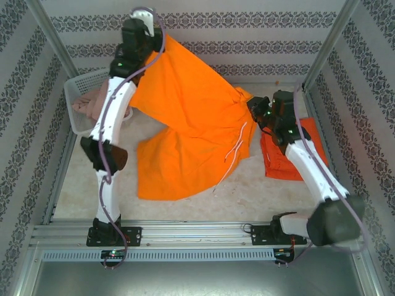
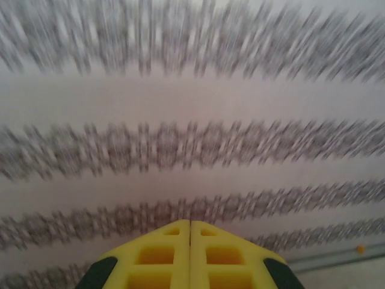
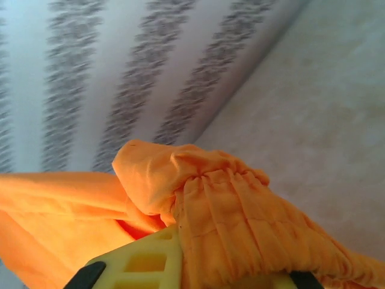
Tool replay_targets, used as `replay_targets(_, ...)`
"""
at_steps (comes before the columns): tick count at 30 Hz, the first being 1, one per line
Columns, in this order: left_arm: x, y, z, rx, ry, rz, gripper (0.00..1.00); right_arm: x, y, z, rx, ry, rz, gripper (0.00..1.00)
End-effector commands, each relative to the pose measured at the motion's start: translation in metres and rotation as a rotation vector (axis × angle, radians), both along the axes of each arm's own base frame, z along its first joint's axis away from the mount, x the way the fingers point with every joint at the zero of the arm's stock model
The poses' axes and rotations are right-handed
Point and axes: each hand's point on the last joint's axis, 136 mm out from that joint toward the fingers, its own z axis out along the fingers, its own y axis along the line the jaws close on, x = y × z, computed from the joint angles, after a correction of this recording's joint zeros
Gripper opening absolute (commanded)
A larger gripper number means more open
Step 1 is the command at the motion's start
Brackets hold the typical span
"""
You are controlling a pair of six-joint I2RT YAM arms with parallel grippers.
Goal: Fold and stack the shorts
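One pair looks finished: the red-orange shorts (image 1: pixel 281 168) lie folded flat on the table (image 1: pixel 80 185) at the right of the top view, partly under the right arm. The bright orange shorts (image 1: pixel 191 123) are the ones in hand, stretched across the middle from upper left to centre right, with one leg trailing on the table toward the bottom. The left pincer (image 2: pixel 190 232) has its fingers pressed tight together. From above, a corner of the cloth runs up to it and hangs there, so I judge it pinched. The right pincer (image 1: pixel 254 110) has the gathered waistband bunched over it, but I cannot tell whether it grips or is letting go. The dusty pink shorts (image 1: pixel 86 105) sit crumpled in the white basket (image 1: pixel 74 89) at the left. So one pair is folded, one not yet folded, one untouched, and there is no stack.
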Motion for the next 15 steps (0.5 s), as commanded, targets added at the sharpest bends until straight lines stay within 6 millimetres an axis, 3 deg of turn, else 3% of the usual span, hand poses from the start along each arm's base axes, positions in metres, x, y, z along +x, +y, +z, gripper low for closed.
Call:
replay_targets(1,0.032,0.018,-0.025,-0.117,0.006,0.036,0.0,0.041,-0.02,0.002,0.04,-0.025,-0.077,0.34)
replay_targets(2,0.042,0.017,-0.041,-0.137,0.024,0.031,0.04,0.057,-0.022,-0.006,0.054,-0.004,-0.07,0.44)
replay_targets(3,0.05,0.016,-0.051,-0.153,0.033,0.024,0.16,0.07,-0.023,-0.013,0.072,0.016,-0.061,0.51)
replay_targets(5,0.061,0.017,-0.067,-0.201,0.047,0.006,0.56,0.101,-0.022,-0.023,0.132,0.042,-0.008,0.64)
replay_targets(7,0.063,0.022,-0.066,-0.264,0.054,-0.007,0.83,0.122,-0.014,-0.023,0.211,0.054,0.056,0.73)
replay_targets(10,0.046,0.018,-0.042,-0.279,0.056,-0.061,0.95,0.129,-0.001,-0.011,0.263,0.024,0.13,0.75)
replay_targets(15,0.001,0.006,-0.02,-0.275,0.131,-0.148,1.0,0.099,0.005,-0.014,0.133,0.01,0.177,0.77)
